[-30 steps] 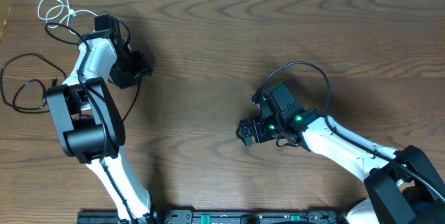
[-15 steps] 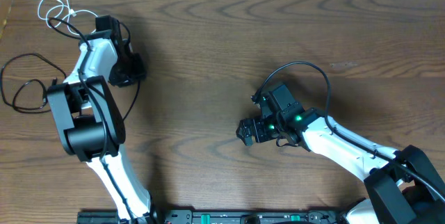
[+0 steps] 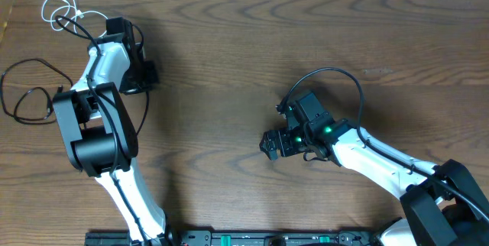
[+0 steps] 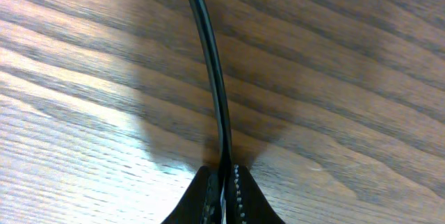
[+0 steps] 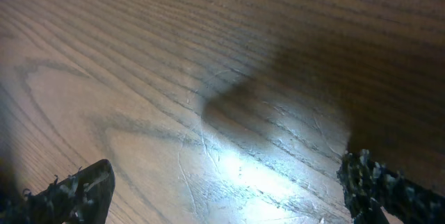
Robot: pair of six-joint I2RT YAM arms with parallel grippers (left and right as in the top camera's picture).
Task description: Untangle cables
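Gripping is the step in hand: my left claw [image 4: 224,182] pinches a black cable [image 4: 208,64] running toward twelve o'clock, my right claw [image 5: 226,179] hangs spread over the table [image 5: 208,57], and next I reckon I must draw it clear of the white cable [image 3: 59,8] at ten o'clock.

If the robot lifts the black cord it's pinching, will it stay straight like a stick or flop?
Probably flop: the black cord pinched in the left gripper curves along the table. It looks thin, so likely light. Its smooth skin might slip a little, though the jaws are shut on it.
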